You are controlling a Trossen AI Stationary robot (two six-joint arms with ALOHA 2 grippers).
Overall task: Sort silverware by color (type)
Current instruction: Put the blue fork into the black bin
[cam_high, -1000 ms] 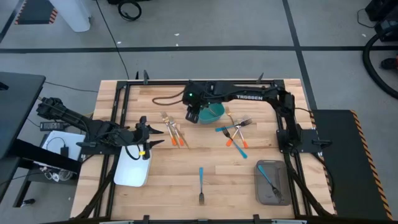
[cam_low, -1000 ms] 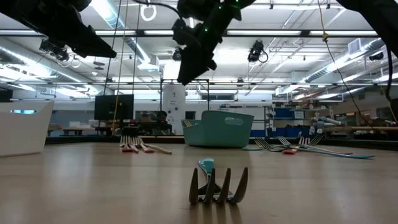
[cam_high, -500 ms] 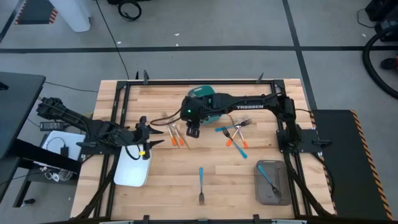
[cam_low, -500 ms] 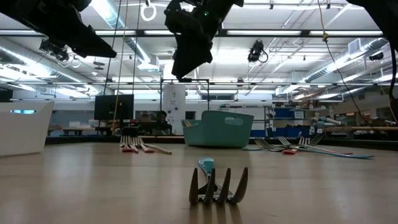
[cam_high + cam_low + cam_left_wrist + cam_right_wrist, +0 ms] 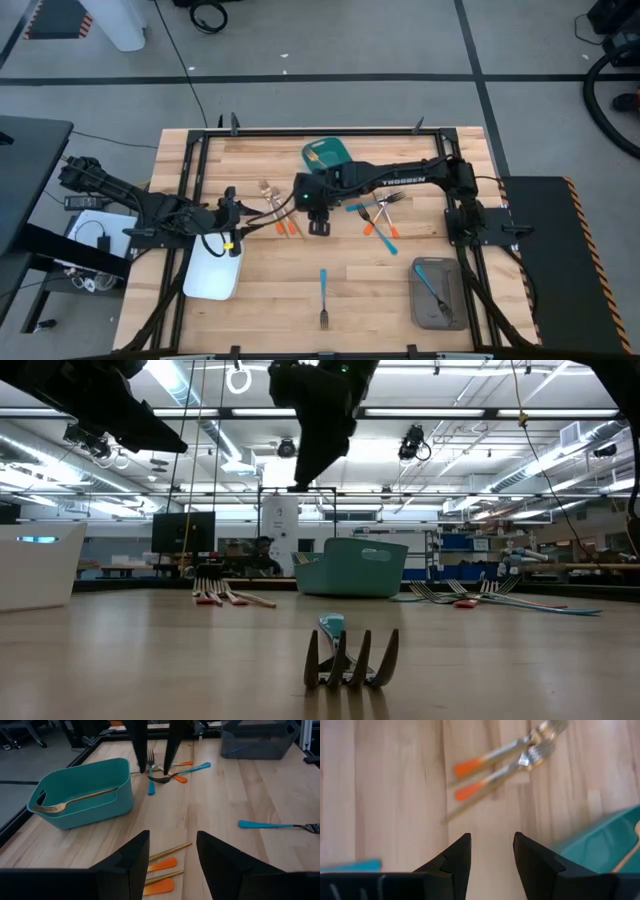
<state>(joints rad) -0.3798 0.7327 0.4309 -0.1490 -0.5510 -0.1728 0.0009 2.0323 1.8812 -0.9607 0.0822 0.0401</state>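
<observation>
The silverware lies scattered. Two orange-handled forks and two gold utensils (image 5: 280, 214) lie left of centre, also in the right wrist view (image 5: 495, 762). A heap of blue- and orange-handled forks (image 5: 379, 214) lies right of centre. One blue-handled fork (image 5: 324, 296) lies near the front edge. A gold fork (image 5: 75, 800) rests in the teal bin (image 5: 328, 153). My right gripper (image 5: 318, 226) hovers open above bare table beside the orange-handled forks. My left gripper (image 5: 172, 860) waits open at the table's left, above the white tray's far end.
A white tray (image 5: 214, 272) stands at the near left. A grey tray (image 5: 437, 293) with a blue-handled fork inside stands at the near right. A black frame runs around the table's edge. Bare wood lies between the front fork and the trays.
My right gripper has swung from over the teal bin toward the table's near edge, turning a little as it went. It now hangs over the wood beside the orange-handled forks, fingers still apart. The bin with its gold fork is uncovered.
</observation>
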